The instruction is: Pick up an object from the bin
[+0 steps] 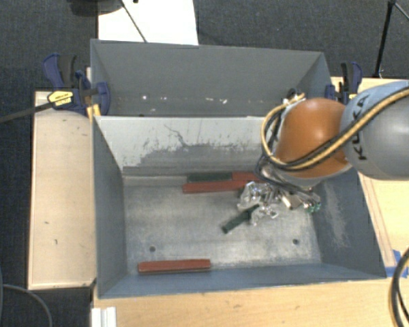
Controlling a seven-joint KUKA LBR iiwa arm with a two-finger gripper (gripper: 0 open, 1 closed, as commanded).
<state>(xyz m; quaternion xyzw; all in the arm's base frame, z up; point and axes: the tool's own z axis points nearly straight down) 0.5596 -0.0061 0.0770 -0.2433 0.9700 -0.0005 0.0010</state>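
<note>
My gripper (pixel 260 204) is low in the right middle of the bin, its metal fingers pointing left and down. A short dark green stick (pixel 234 222) slants out from under the fingertips toward the lower left; whether it is between the fingers I cannot tell. Just behind the gripper, a reddish-brown bar (pixel 215 184) lies along the foot of the back wall with a dark green bar (pixel 208 177) on its far side.
Another reddish-brown bar (pixel 174 266) lies flat near the front wall at the bin's left. The arm with its orange cover and cables hangs over the bin's right side.
</note>
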